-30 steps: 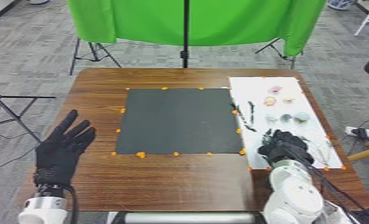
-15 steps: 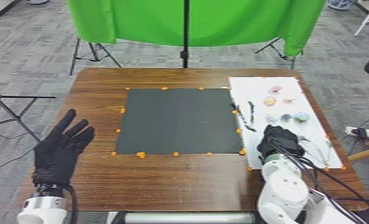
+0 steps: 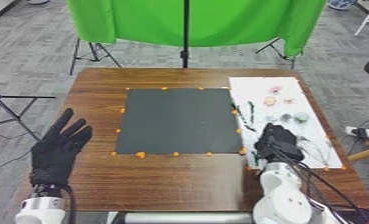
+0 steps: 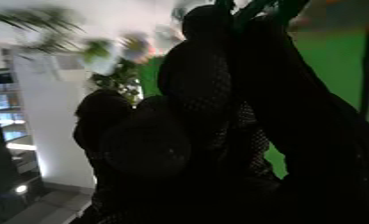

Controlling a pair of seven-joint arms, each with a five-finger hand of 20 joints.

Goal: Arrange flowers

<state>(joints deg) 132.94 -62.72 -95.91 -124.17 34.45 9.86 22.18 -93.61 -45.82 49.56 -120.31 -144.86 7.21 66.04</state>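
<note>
In the head view, my right hand is over the near left part of the white sheet, fingers curled closed. Dark green stems lie just beyond it to the left. Pink, peach and pale bluish flower heads rest farther back on the sheet. My left hand is open at the table's left side. The right wrist view has my right hand with dark green leaves close by the fingertips; whether they touch cannot be told. A blurred flower is beyond.
A dark grey mat with orange markers round its edge lies mid-table, left of the white sheet. Thin sprigs lie to the right of my right hand. A green cloth hangs behind the brown table.
My right hand has shifted a little left and back over the sheet, nearer the dark green stems. My left hand has moved slightly left. The stems and flower heads look unmoved.
</note>
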